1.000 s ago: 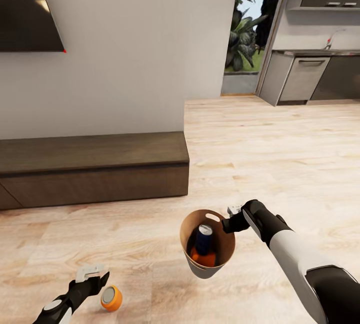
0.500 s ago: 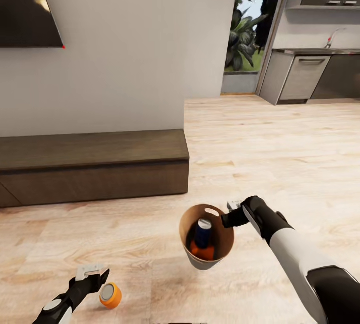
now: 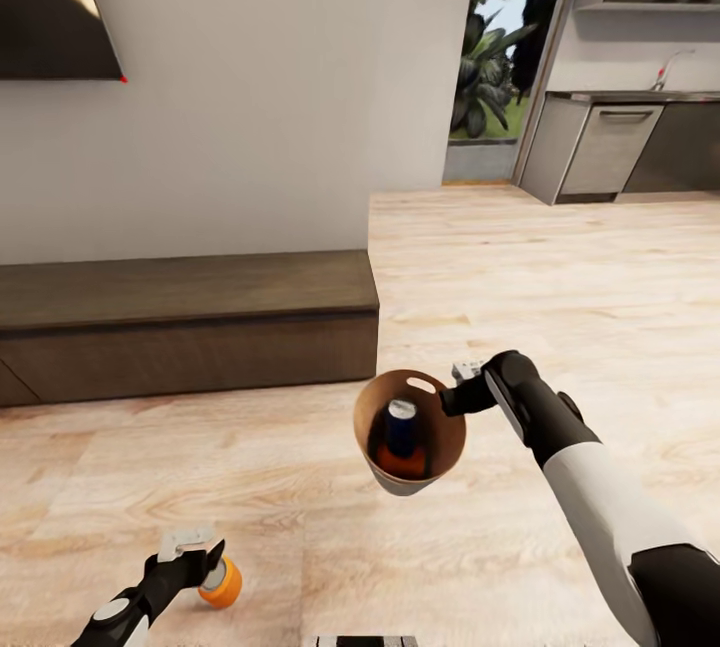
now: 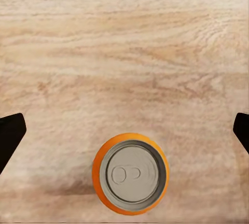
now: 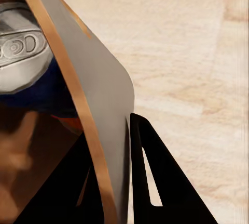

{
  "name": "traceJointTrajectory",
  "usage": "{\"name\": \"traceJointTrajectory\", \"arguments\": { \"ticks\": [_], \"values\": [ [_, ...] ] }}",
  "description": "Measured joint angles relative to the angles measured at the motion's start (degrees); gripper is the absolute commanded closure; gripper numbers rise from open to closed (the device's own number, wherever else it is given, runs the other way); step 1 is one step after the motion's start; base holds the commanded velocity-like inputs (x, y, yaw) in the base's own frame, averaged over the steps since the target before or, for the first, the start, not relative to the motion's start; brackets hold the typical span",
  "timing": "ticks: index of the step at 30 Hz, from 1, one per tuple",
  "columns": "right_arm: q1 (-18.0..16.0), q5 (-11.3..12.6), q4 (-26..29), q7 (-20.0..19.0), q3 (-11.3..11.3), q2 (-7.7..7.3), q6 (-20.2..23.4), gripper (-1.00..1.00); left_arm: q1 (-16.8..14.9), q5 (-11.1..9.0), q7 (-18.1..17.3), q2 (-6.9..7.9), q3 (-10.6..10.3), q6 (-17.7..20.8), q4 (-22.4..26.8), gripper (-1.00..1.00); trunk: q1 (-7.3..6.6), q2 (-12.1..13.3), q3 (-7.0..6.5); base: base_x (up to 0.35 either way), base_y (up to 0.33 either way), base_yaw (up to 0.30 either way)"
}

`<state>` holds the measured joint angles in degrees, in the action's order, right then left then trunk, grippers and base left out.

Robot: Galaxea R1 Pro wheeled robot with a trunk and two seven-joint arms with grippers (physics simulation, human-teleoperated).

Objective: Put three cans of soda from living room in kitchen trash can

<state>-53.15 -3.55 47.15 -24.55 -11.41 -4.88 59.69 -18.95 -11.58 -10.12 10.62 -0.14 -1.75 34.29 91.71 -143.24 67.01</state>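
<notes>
At the near left my left gripper (image 3: 195, 555) hung just above the wood floor (image 3: 560, 267), its fingers spread wide. In the left wrist view the two dark fingertips (image 4: 10, 135) sat far apart at the frame edges. An orange can (image 3: 219, 581) stood upright on the floor just right of that gripper, untouched, its silver top (image 4: 133, 174) facing the wrist camera. Behind it, at the far left, ran a low dark wooden bench (image 3: 190, 322) against the white wall. Right of centre I had the trash can (image 3: 410, 431) lifted clear of the floor, my right gripper (image 3: 462, 392) clamped on its rim wall (image 5: 101, 107). Inside stood the dark blue can (image 3: 401, 427) with another orange one (image 3: 404, 466) beneath it. The kitchen cabinets (image 3: 610, 152) lay far right.
</notes>
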Motion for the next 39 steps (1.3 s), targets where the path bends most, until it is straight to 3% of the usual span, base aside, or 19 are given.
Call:
{"name": "traceJointTrajectory", "arguments": {
  "ticks": [22,39],
  "values": [
    [0.01,0.24,0.82,-0.03,-0.12,0.14,0.06,1.00,-0.03,0.01,0.04,-0.25,-1.18,-0.09,-0.10,-1.00,0.57,-0.29,4.88,0.000,0.000,0.000],
    [0.00,0.01,0.84,0.02,-0.34,0.19,0.01,1.00,0.05,-0.02,-0.06,-0.57,-1.22,-0.13,0.31,-1.00,0.56,-0.30,4.88,0.081,0.000,0.000]
  ]
}}
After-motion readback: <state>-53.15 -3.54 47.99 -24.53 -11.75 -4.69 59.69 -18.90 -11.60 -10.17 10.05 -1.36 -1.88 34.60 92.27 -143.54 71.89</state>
